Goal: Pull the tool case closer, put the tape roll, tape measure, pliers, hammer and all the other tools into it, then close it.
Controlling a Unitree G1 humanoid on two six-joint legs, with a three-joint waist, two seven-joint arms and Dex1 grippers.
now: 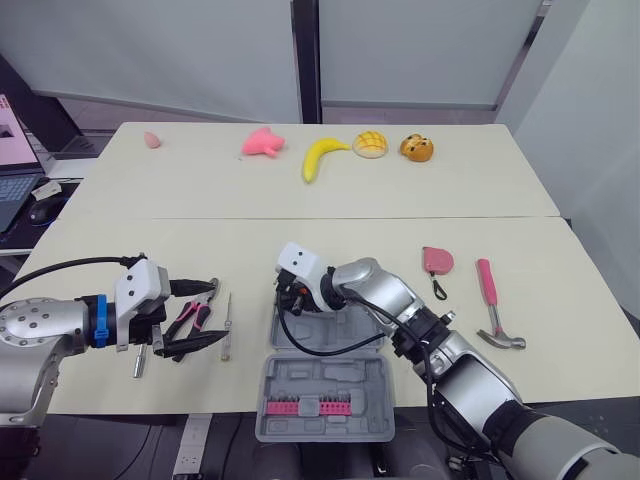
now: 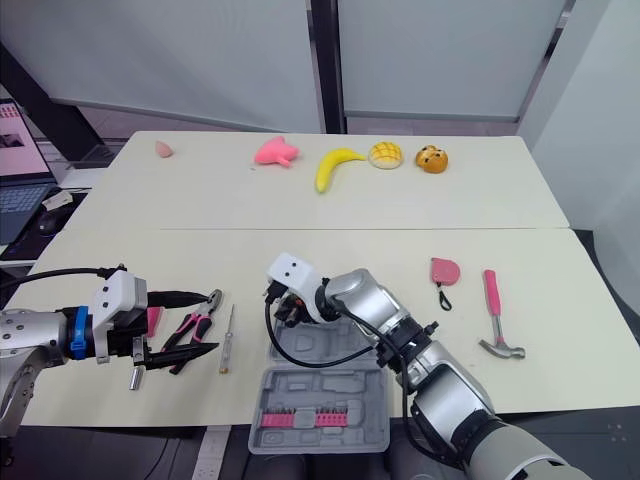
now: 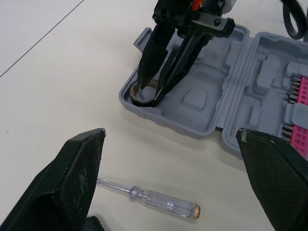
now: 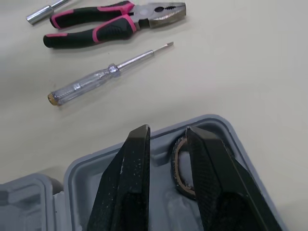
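The grey tool case (image 1: 340,385) lies open at the table's front edge, with a row of pink bits (image 1: 305,405) in its near half. My right gripper (image 1: 289,305) reaches into the case's far left corner and is part open at the wall of the tape roll (image 3: 144,98), which rests in that pocket. My left gripper (image 1: 203,315) hangs wide open just over the pink-handled pliers (image 1: 195,312). A clear screwdriver (image 1: 227,325) lies between the pliers and the case. The pink tape measure (image 1: 437,260) and the pink-handled hammer (image 1: 490,300) lie to the right.
A small metal socket (image 1: 140,362) lies near the front edge by my left wrist. A banana (image 1: 320,155), a pink toy (image 1: 262,142) and two buns (image 1: 371,144) sit on the far table. A laptop (image 1: 12,160) stands off to the left.
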